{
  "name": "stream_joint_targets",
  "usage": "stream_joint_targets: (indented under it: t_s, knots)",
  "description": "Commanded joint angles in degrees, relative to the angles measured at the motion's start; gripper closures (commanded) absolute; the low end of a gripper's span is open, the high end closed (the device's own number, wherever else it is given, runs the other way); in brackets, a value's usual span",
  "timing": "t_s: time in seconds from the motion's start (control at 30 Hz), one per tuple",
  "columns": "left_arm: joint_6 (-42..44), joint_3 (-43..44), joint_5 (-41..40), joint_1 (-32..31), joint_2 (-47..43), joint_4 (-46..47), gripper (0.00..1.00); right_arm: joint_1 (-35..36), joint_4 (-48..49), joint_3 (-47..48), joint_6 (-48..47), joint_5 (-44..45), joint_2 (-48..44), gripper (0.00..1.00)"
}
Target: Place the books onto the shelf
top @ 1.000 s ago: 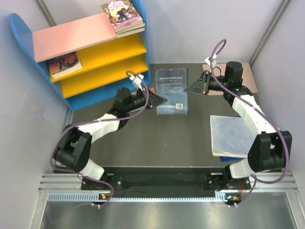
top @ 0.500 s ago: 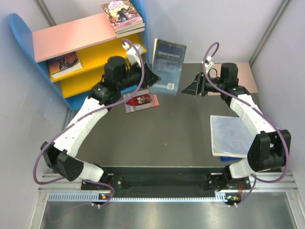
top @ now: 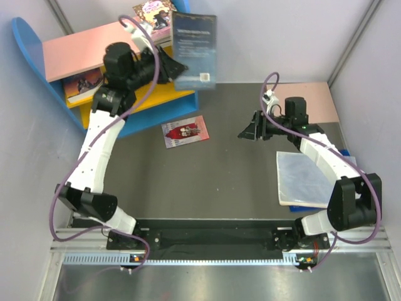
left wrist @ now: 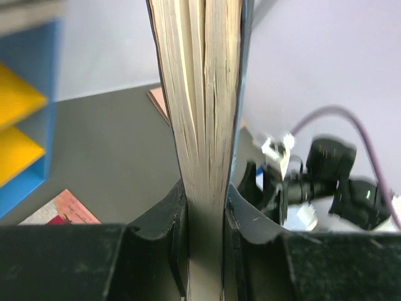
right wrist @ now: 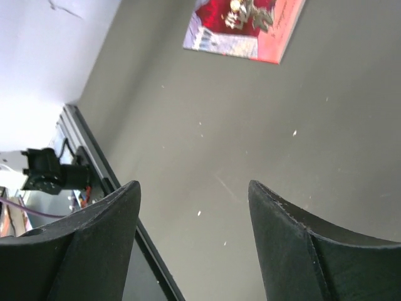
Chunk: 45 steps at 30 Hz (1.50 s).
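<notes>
navy blue book (top: 195, 50) | now up at shelf (top: 88, 49) top | left pincer (top: 177, 68) clamped on it | right pincer (top: 246, 133) now apart

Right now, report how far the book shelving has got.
Done: a pink-purple book lies on the pink top board of the shelf, and a dark book lies on its upper yellow board. In hand: the left gripper is shut on the navy book, held up near the shelf top. Left: the red-white book lies flat on the table; the right gripper hangs open and empty near it.
</notes>
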Motion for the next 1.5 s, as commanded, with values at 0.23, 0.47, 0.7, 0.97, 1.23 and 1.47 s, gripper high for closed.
stream_joint_targets:
  t_s: [0.23, 0.47, 0.7, 0.97, 1.23, 1.47]
  knots:
    - [-24.39, 22.57, 16.27, 16.43, 11.78, 19.11, 1.0, 10.7, 1.52, -4.53, -3.8, 17.09, -4.83, 0.31]
    - [-48.62, 23.01, 21.28, 27.31, 16.26, 38.97, 1.0, 15.88, 5.91, -10.6, -1.51, 20.54, -4.75, 0.31]
    - [-64.21, 30.66, 24.8, 34.89, 23.03, 46.9, 1.0, 20.11, 6.44, -13.77, -1.33, 22.57, -2.2, 0.3]
    - [-64.32, 25.93, 30.08, 39.28, 21.64, 39.8, 1.0, 21.6, 5.47, -12.1, -1.69, 22.83, -0.26, 0.3]
    - [-57.02, 20.12, 30.78, 42.54, 19.44, 27.66, 1.0, 22.48, 3.98, -9.38, -2.48, 23.45, 1.76, 0.3]
    - [-54.91, 18.7, 29.9, 42.89, 21.1, 24.5, 1.0, 23.1, 3.8, -9.64, -2.39, 23.97, 1.41, 0.3]
